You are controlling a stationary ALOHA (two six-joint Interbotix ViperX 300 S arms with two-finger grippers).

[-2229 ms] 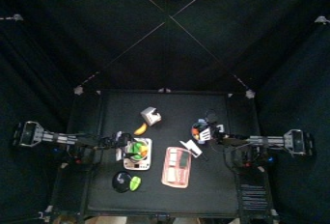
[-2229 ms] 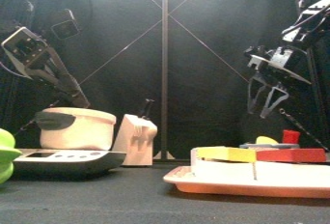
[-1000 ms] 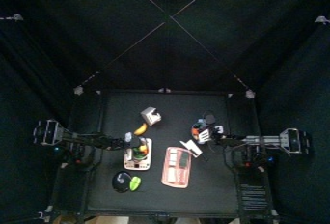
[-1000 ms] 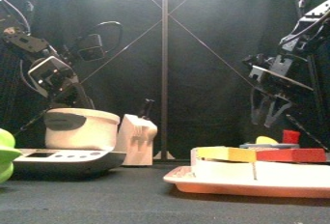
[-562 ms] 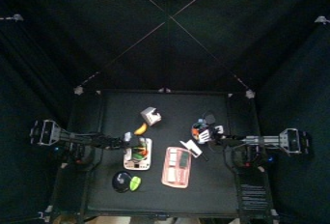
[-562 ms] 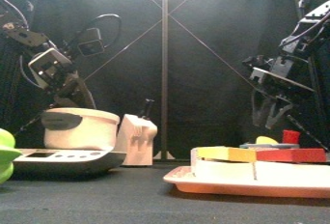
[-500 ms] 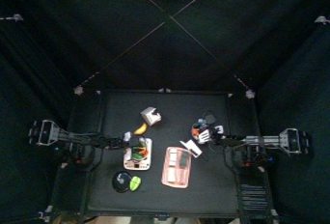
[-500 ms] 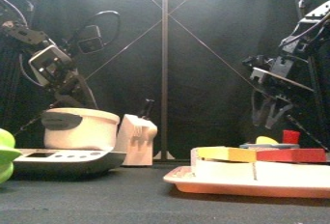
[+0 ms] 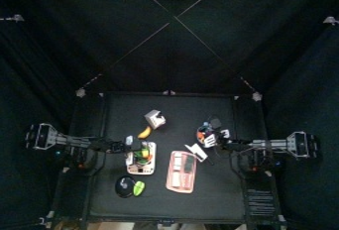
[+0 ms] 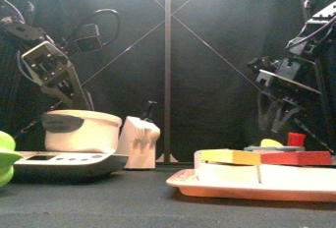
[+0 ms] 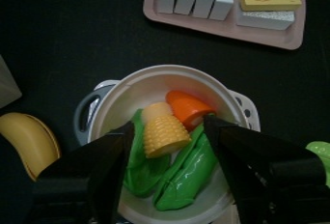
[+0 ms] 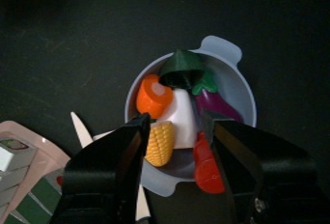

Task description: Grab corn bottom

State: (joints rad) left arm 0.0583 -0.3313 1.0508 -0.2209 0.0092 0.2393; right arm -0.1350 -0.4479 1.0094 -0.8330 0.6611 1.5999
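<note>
A white pot (image 11: 119,98) holds a yellow corn piece (image 11: 161,129), an orange carrot piece (image 11: 194,107) and a green pea pod (image 11: 180,168). My left gripper (image 11: 168,133) hangs open above this pot (image 10: 79,131), its jaws on either side of the corn and touching nothing. A second corn piece (image 12: 161,143) lies in a pale bowl (image 12: 233,88) with an orange piece, a purple eggplant (image 12: 213,103) and a red chili (image 12: 206,165). My right gripper (image 12: 180,128) is open above that bowl, holding nothing.
A pink tray (image 10: 256,183) with white, yellow and red blocks lies between the two arms (image 9: 179,171). A banana (image 11: 29,143) lies beside the pot. A white knife block (image 10: 140,142) stands behind it. A green object (image 9: 129,186) lies near the front edge.
My left gripper has come down over the pot and drifted slightly left and up again. The right gripper has sunk a little above its bowl. Nothing was picked up.
</note>
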